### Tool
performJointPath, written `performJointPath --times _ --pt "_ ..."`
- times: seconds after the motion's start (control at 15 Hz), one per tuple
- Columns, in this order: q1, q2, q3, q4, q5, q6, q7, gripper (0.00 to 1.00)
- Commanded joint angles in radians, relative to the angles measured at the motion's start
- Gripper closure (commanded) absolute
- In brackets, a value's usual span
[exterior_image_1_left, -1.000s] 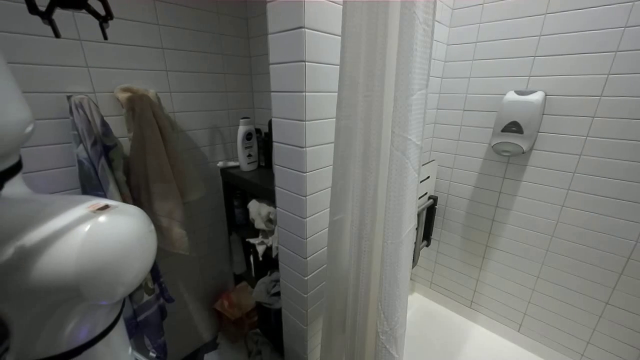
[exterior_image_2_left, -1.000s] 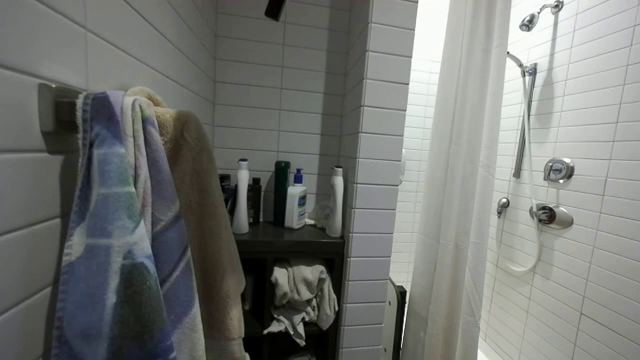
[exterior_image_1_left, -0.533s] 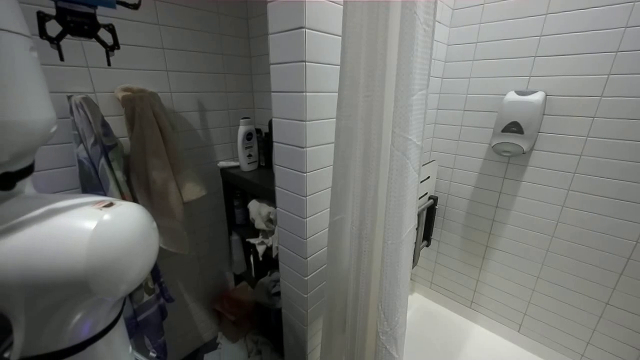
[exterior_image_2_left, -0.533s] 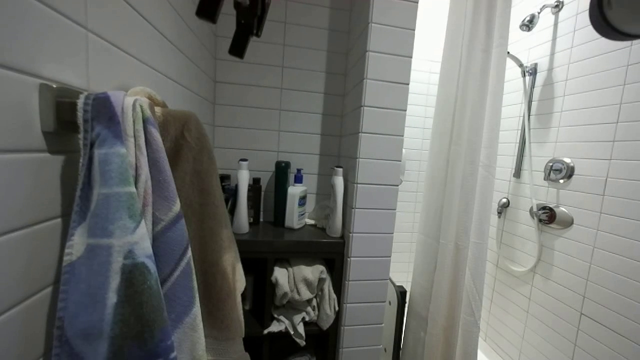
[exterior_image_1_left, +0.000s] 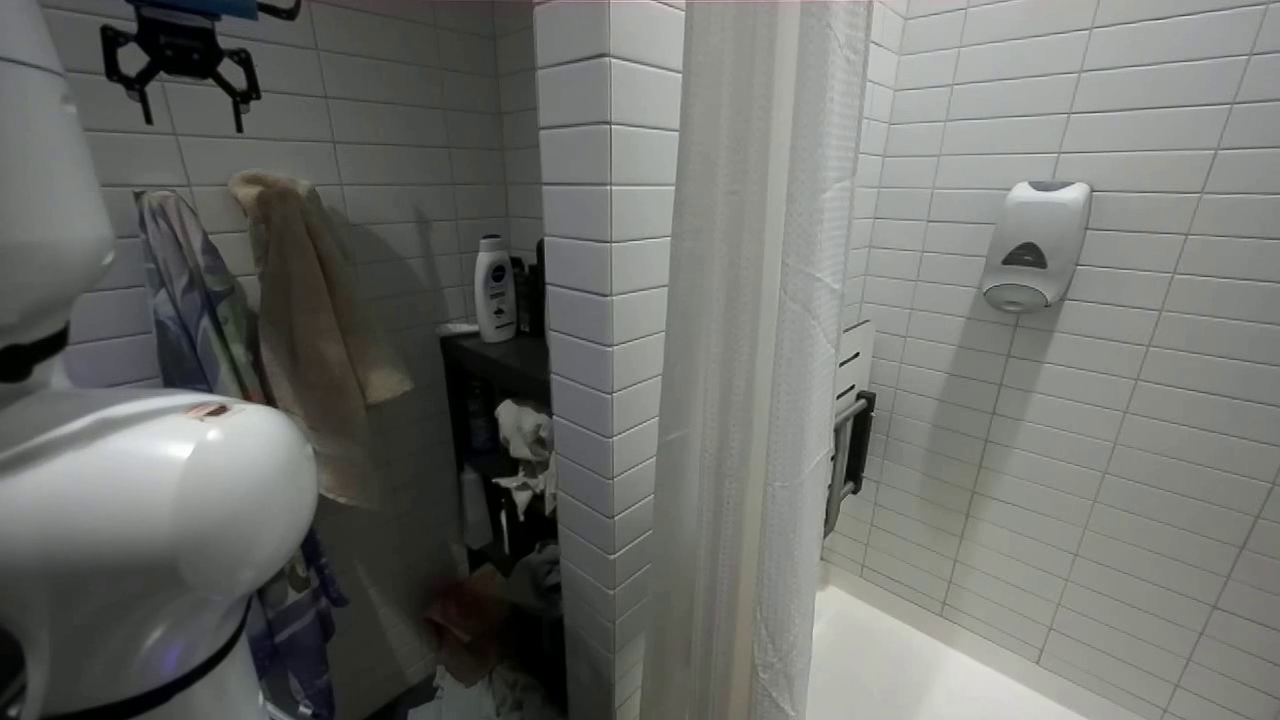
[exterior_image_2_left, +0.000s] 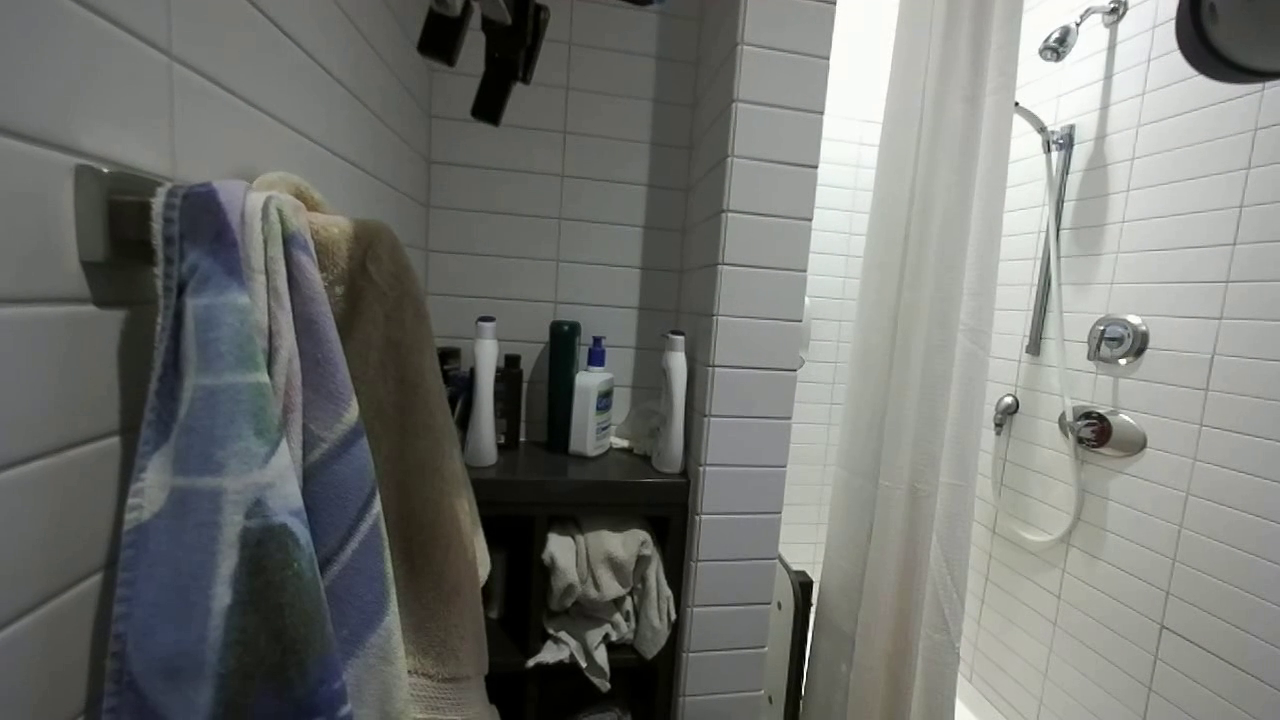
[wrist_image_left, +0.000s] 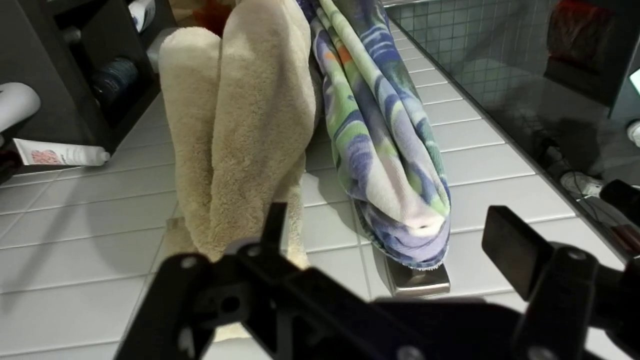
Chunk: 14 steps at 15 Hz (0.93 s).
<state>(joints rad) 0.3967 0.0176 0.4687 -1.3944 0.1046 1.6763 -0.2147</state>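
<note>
My gripper (exterior_image_1_left: 194, 122) is open and empty, in the air in front of the tiled wall above the hanging towels. It also shows at the top in an exterior view (exterior_image_2_left: 467, 75). In the wrist view my two fingers (wrist_image_left: 390, 232) stand wide apart. The blue, purple and green patterned towel (wrist_image_left: 380, 130) lies between them in the picture, apart from the fingers. It hangs from a metal hook (wrist_image_left: 420, 282). The beige towel (wrist_image_left: 260, 125) hangs beside it, partly behind one finger. Both exterior views show the patterned towel (exterior_image_2_left: 240, 400) and the beige towel (exterior_image_2_left: 410, 450).
A dark shelf (exterior_image_2_left: 580, 490) with several bottles and a crumpled white cloth (exterior_image_2_left: 605, 585) stands in the corner. A white tube (wrist_image_left: 62, 152) lies on it. A tiled pillar (exterior_image_2_left: 755, 320), a shower curtain (exterior_image_2_left: 900, 400) and a soap dispenser (exterior_image_1_left: 1040, 245) are beyond.
My gripper has come down from the top edge of the exterior views, then shifted slightly right. It stays open. The towels hang where they were.
</note>
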Motion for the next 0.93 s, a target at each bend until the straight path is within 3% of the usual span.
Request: performJointPath --times 0.0,0.67,0.87 --pt "0.016 0.006 -0.013 0.008 -0.002 -0.004 0.002 0.0" --pt "0.019 0.01 -0.013 0.007 -0.002 -0.004 0.002 0.0" --pt "0.017 0.05 -0.016 0.078 -0.02 -0.031 -0.008 0.0"
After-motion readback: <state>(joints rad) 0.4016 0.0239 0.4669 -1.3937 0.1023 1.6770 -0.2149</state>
